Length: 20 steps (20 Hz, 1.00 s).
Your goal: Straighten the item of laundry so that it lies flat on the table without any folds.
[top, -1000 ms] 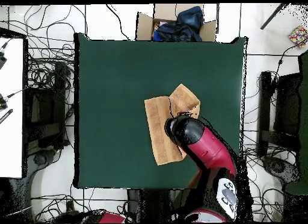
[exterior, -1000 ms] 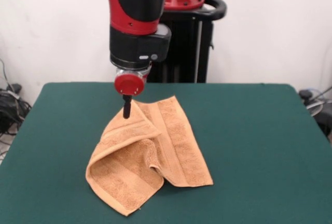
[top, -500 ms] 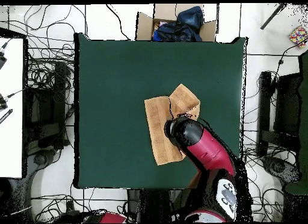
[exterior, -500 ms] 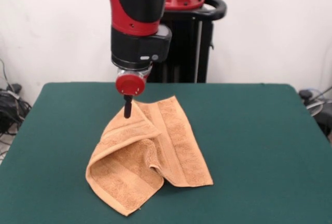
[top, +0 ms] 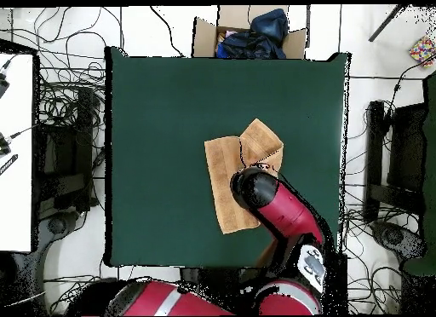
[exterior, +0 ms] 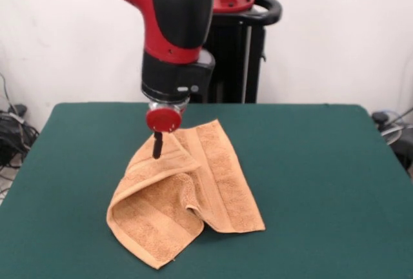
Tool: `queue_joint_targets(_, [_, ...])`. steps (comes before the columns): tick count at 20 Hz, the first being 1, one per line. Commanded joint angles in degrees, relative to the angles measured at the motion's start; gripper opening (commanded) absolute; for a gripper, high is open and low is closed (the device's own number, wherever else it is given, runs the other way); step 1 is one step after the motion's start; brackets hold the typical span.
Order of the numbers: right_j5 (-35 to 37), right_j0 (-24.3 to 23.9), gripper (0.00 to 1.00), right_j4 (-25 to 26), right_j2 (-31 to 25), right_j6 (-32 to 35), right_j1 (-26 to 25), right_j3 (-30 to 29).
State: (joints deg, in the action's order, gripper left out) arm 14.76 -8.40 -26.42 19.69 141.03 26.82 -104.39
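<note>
Below gripper (exterior: 157, 152), folded orange towel (exterior: 184, 195) on green table (exterior: 322, 182), tip above the cloth, grip state can't tell.

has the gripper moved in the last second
Yes. In the front view the gripper has dropped slightly toward the towel, judged against the table's far edge.

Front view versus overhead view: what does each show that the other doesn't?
Only the front view shows the gripper reaching toward the towel, and the towel's raised fold. Only the overhead view shows the whole table outline, a cardboard box of dark items beyond it, and floor cables. Both show the folded towel, green table and red arm.
</note>
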Motion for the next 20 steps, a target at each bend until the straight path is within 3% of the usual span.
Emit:
queue_joint_targets(1, [-2.2,2.2,1.0,-0.8,-6.4,9.0,-6.2,0.5])
queue_joint_targets(6, [-6.4,2.5,1.0,-2.2,-7.9,10.4,-8.9,1.1])
queue_joint_targets(20, [-9.3,4.2,1.0,-4.0,-8.2,11.7,-10.7,2.1])
